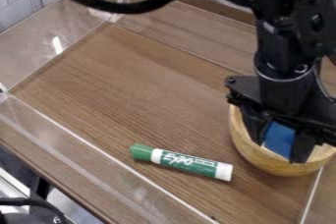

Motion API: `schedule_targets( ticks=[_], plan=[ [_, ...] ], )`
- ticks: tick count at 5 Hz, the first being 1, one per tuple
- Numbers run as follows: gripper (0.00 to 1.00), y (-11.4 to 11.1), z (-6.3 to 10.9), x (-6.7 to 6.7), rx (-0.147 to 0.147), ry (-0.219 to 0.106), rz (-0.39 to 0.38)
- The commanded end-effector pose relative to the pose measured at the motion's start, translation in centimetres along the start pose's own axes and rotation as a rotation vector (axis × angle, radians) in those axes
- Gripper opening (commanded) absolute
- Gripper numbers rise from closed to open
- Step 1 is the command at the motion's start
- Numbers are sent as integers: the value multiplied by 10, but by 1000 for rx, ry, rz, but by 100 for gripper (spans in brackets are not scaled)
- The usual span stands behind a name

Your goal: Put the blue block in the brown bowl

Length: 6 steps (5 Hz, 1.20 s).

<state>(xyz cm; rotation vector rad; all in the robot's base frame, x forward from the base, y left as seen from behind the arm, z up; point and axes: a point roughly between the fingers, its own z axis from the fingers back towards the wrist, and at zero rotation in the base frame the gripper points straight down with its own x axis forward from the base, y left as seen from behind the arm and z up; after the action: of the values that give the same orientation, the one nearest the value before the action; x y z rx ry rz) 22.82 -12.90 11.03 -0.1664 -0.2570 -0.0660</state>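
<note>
The black gripper [284, 138] hangs pointing down over the brown bowl [257, 153] at the right of the table. Between its fingers sits the blue block [281, 137], and the jaws are shut on it. The block is held inside the bowl's rim, just above or at the bowl's floor; contact with the floor cannot be told. The arm's body hides the bowl's far rim.
A green-and-white Expo marker [182, 162] lies on the wooden tabletop [132, 81] in front and left of the bowl. Clear acrylic walls [39, 120] edge the table at the left and front. Black cables arch across the top of the view.
</note>
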Motion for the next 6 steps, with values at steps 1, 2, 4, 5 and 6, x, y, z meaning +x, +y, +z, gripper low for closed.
schedule_targets(
  ticks=[1, 2, 4, 5, 6],
  plan=[
    [0, 0, 4, 7, -13, -21, 11],
    [0, 1, 4, 8, -15, -17, 11],
    [0, 2, 5, 10, -15, -11, 10],
    [0, 3, 6, 11, -12, -6, 9],
    [0, 5, 8, 11, -10, 1, 7]
  ],
)
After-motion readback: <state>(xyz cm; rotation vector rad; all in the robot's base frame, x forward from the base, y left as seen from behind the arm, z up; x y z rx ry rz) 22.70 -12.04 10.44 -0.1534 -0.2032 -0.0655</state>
